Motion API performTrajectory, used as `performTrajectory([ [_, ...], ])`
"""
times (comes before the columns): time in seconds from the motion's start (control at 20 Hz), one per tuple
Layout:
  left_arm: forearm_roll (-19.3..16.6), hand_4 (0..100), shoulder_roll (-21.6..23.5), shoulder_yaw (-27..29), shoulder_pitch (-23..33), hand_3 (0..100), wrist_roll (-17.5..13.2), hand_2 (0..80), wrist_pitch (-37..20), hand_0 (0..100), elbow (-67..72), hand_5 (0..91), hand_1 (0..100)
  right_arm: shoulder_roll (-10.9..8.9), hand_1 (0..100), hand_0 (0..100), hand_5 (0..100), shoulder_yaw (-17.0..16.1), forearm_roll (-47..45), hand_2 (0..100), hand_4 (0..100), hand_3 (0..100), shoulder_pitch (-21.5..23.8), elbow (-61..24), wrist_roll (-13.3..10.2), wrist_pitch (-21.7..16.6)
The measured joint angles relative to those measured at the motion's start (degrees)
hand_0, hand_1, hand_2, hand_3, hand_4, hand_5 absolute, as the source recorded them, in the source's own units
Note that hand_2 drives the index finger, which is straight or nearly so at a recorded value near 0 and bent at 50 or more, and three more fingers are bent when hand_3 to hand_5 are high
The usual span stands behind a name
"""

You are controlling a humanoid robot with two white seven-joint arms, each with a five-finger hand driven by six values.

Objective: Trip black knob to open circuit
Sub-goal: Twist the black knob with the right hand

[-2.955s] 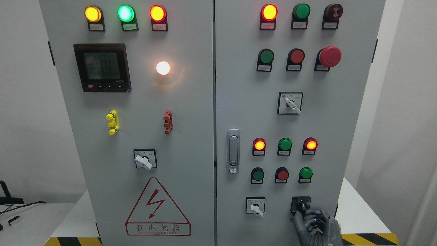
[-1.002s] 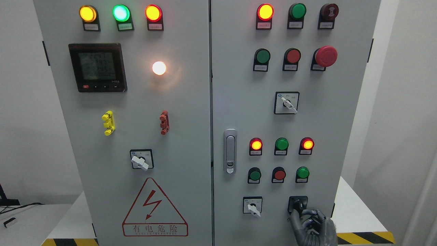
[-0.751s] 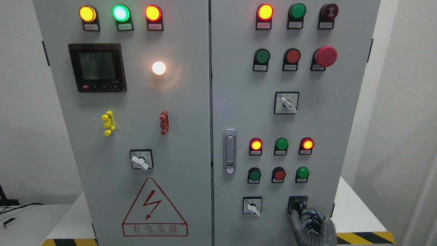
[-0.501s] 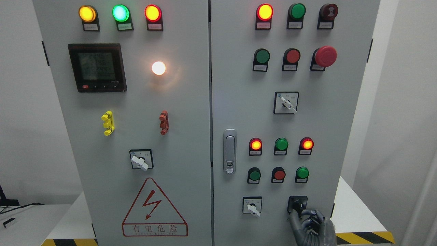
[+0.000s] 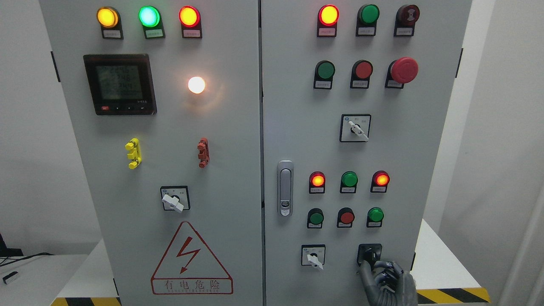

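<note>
The scene is bright and evenly lit, with soft white light falling on the grey cabinet (image 5: 238,140) from the front, so shadows are faint. A round white lamp (image 5: 196,85) on the left door glows so strongly that it is blown out, and it throws a warm halo onto the metal to its right. The red and amber lamps in the top row (image 5: 328,15) are overexposed at their centres. The meter screen (image 5: 120,83) is dim and its digits are smeared and unreadable. Small labels under the buttons are too soft to read. The cabinet's sides lean inward toward the bottom, a wide-angle effect. The dark hand (image 5: 389,282) at the bottom edge shows little detail.
</note>
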Motion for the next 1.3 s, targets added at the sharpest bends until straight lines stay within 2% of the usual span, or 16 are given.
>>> performTrajectory([
  [1.3,0.0,0,0.0,0.0,0.0,0,0.0,0.0,0.0,12,0.0,0.0,39,0.00,68,42,98,0.0,-3.2,63,90,90,-0.4,-0.2,-0.2,0.2],
])
